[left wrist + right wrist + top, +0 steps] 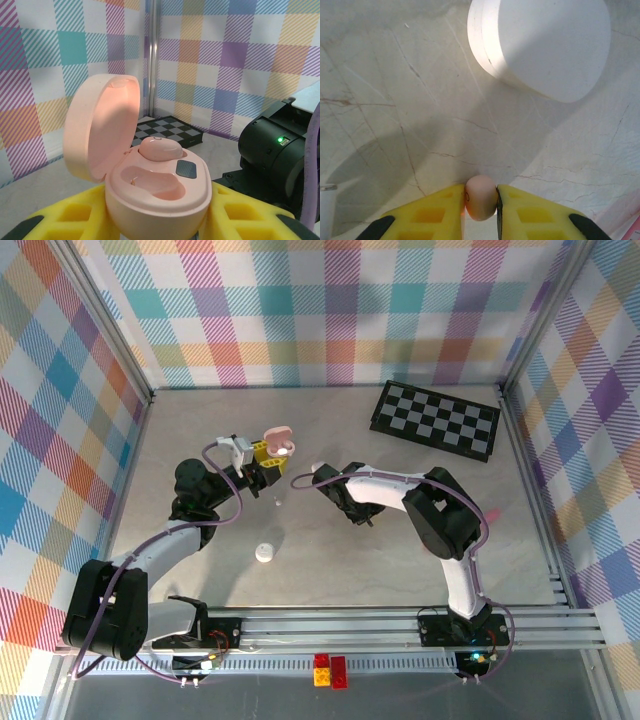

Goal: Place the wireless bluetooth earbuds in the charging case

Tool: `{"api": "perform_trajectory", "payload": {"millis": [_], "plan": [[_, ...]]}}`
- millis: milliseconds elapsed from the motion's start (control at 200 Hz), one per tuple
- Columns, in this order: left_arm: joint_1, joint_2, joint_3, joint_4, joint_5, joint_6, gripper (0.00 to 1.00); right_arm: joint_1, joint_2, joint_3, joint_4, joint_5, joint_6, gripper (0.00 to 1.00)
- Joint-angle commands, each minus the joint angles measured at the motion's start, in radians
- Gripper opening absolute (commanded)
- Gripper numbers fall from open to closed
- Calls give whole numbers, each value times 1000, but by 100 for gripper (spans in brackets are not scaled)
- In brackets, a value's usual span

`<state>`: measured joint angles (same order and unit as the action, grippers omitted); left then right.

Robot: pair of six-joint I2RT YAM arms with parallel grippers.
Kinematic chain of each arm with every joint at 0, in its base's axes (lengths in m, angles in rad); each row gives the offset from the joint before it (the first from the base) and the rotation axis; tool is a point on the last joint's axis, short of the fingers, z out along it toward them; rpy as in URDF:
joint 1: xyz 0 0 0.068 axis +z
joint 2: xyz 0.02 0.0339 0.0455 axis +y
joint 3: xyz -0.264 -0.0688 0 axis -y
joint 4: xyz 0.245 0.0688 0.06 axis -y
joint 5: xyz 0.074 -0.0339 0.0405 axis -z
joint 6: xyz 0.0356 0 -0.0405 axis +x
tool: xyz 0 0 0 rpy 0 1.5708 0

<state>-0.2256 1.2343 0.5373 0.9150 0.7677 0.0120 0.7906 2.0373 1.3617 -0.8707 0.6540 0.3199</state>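
My left gripper [158, 222] is shut on a pale pink charging case [160, 195], its yellow fingers [245, 215] on either side. The lid stands open to the left. One pink earbud [161, 148] sits in the far socket and the near socket [150, 181] is empty. From above, the case [279, 442] is held over the middle of the table. Just right of it, low over the surface, my right gripper [374, 508] is shut on a second pale pink earbud [481, 196], pinched between the yellow fingertips [525, 215].
A white pebble-like case [545, 45] lies ahead of the right gripper, and a white case [264, 553] lies nearer the arm bases. A checkered board [436, 420] lies at the back right. Red and yellow blocks [330, 670] sit outside the front rail. Plaid walls enclose the table.
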Motion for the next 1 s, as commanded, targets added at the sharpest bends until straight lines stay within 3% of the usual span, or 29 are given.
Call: {"api": "perform_trajectory", "payload": {"millis": [0,340,720,995], "plan": [[14,-25,-3,12,23,-6,38,-16,14,4,-29,-44,2,23],[9,-32,-3,-2,32,-3,38,-35,-128,-48,66,-153,5,23],[-82,-9,22,-46,-35,85,38,-101,-461,-106,214,-471,45,22],[-170,66,76,-23,-78,121,38,-182,-608,-108,270,-766,125,23]]}}
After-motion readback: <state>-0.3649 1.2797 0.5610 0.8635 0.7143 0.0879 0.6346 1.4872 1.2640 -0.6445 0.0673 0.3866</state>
